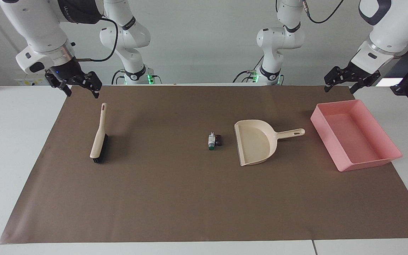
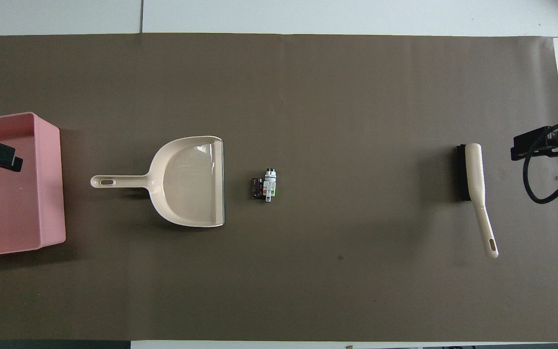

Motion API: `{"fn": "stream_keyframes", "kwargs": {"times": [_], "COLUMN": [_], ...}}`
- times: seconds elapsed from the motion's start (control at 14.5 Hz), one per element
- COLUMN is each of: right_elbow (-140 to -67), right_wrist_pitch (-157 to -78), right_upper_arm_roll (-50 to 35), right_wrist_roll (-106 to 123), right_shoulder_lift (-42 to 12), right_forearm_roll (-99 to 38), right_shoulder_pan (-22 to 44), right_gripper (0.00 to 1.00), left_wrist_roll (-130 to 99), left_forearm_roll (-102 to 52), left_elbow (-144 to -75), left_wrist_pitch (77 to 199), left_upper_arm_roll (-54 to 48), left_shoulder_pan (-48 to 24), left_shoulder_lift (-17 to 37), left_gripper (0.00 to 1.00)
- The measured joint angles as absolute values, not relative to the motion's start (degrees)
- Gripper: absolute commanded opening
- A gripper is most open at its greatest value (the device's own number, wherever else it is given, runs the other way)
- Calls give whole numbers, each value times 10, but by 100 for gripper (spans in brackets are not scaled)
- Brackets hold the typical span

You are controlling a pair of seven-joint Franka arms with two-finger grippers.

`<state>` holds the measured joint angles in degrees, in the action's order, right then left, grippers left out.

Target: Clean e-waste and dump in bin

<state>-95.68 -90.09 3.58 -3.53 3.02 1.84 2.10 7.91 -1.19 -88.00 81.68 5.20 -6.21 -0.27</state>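
Note:
The e-waste [image 1: 214,140], a white-and-green cylinder with a small black piece against it, lies mid-mat beside the open mouth of the cream dustpan [image 1: 256,142]; it also shows in the overhead view [image 2: 265,184]. The pink bin [image 1: 354,134] stands at the left arm's end of the table, past the dustpan's handle. A cream brush with black bristles [image 1: 99,136] lies at the right arm's end. My left gripper [image 1: 339,88] hangs open and empty in the air by the bin. My right gripper [image 1: 82,92] hangs open and empty in the air past the brush.
A brown mat [image 1: 175,198] covers most of the white table [image 1: 9,141]. In the overhead view the dustpan [image 2: 187,181], bin [image 2: 46,194] and brush [image 2: 475,189] lie in one row across the mat.

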Motion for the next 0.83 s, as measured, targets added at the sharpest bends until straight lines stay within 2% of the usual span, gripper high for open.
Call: {"fn": "stream_keyframes", "kwargs": {"times": [0.28, 0.55, 0.83], "right_elbow": [-1079, -1224, -1355], "right_wrist_pitch": [-984, -1097, -1226], "right_upper_arm_roll": [39, 41, 42], "right_wrist_roll": [-34, -3, 16], "right_shoulder_lift": [67, 81, 77], "right_forearm_roll": [18, 18, 18], "right_shoulder_pan": [13, -18, -53], "right_gripper": [100, 100, 100], "left_wrist_roll": [115, 323, 514], "left_forearm_roll": [-12, -11, -11], "left_elbow": [-881, -895, -957], "left_wrist_pitch": [849, 865, 939], "left_upper_arm_roll": [50, 48, 48], "left_shoulder_pan": [-73, -100, -118], "left_shoulder_lift": [-2, -1, -2], "left_gripper": [98, 98, 98]}}
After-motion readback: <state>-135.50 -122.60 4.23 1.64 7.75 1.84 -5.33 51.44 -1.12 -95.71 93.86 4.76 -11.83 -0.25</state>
